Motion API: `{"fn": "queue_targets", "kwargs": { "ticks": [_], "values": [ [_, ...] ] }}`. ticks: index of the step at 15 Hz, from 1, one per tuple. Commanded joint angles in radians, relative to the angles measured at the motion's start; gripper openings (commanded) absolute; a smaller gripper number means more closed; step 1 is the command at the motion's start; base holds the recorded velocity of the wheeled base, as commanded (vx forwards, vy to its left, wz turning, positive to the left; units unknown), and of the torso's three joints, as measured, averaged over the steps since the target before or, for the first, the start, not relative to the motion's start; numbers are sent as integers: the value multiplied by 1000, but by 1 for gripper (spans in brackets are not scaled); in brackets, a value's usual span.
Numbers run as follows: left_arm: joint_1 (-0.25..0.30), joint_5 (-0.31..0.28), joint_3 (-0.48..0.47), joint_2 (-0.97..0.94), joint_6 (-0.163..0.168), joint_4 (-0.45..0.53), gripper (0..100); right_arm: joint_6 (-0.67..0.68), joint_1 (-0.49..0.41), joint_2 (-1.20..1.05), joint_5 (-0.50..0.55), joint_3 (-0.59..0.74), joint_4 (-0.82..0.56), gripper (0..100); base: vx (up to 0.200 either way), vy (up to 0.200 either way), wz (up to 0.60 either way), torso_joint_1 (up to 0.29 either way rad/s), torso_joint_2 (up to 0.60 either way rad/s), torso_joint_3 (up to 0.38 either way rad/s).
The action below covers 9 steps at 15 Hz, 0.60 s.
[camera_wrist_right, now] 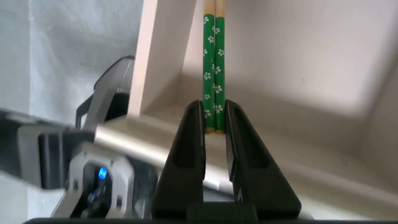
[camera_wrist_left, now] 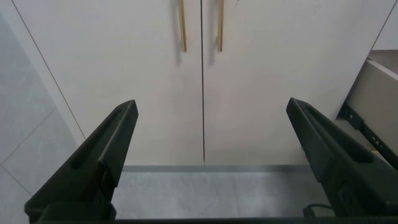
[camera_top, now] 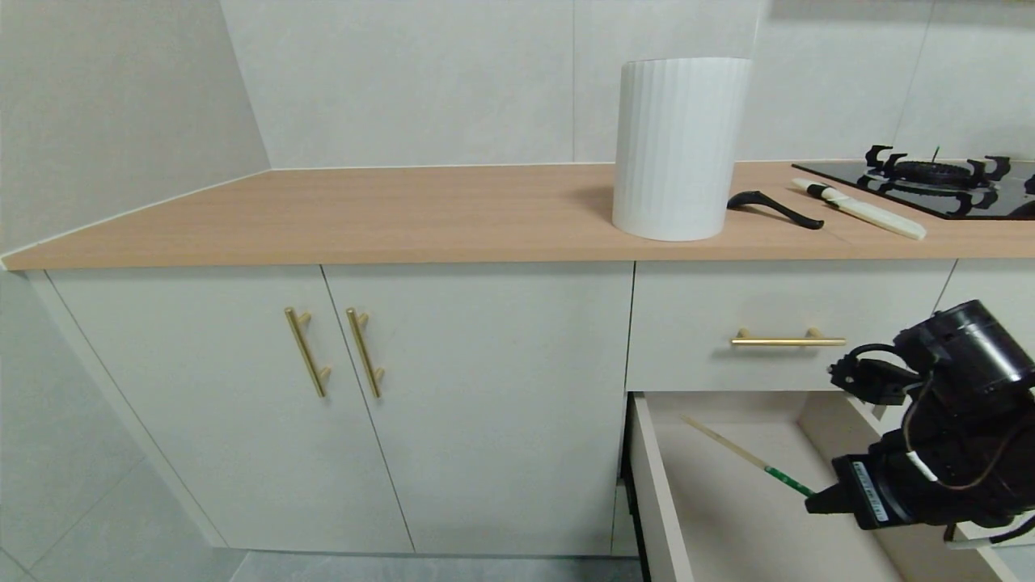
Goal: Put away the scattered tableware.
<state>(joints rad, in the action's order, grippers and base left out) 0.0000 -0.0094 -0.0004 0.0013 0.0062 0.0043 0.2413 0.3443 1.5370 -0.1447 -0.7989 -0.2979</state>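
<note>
Drawer (camera_top: 656,485) of pale laminate stands open at the lower right of the cabinet run, under a shut drawer front with a brass bar handle (camera_top: 788,341). The black right gripper (camera_top: 817,503) hangs over the open drawer's right side, its two fingers clamped on a pair of pale wooden chopsticks with green flower-patterned ends (camera_top: 748,457). The grip is at the green ends. The bare wooden tips slant away over the drawer floor toward its back left. Whether the tips touch the floor cannot be told. In the right wrist view the two sticks lie side by side, touching, pinched between the finger pads (camera_wrist_right: 194,134).

The left gripper (camera_wrist_left: 211,112) is low, facing the pair of white cabinet doors (camera_top: 340,404) with vertical brass handles (camera_top: 307,352). Its fingers are spread wide with nothing between them, and grey floor tile lies below.

On the light wood-grain countertop (camera_top: 404,214):
- a tall white ribbed cylinder container (camera_top: 678,149), upright, near the front edge above the drawers
- a black curved utensil (camera_top: 775,207), lying flat just to the right of the cylinder
- a cream-handled knife with a pale blade (camera_top: 861,208), lying flat between the black utensil and the hob
- a black glass gas hob with a black pan support (camera_top: 930,182), at the far right
</note>
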Motion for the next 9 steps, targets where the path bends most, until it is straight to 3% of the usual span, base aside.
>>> {"fn": "queue_targets", "kwargs": {
  "ticks": [1,5,9],
  "values": [
    [0,0,-1,0,0,0,100,35,-5,192,0,29,103,0,0,0,0,0,0,0],
    [0,0,0,0,0,0,100,79,-18,379,31,38,252,0,0,0,0,0,0,0],
    [0,0,-1,0,0,0,100,87,-21,488,37,41,318,0,0,0,0,0,0,0]
  ]
}}
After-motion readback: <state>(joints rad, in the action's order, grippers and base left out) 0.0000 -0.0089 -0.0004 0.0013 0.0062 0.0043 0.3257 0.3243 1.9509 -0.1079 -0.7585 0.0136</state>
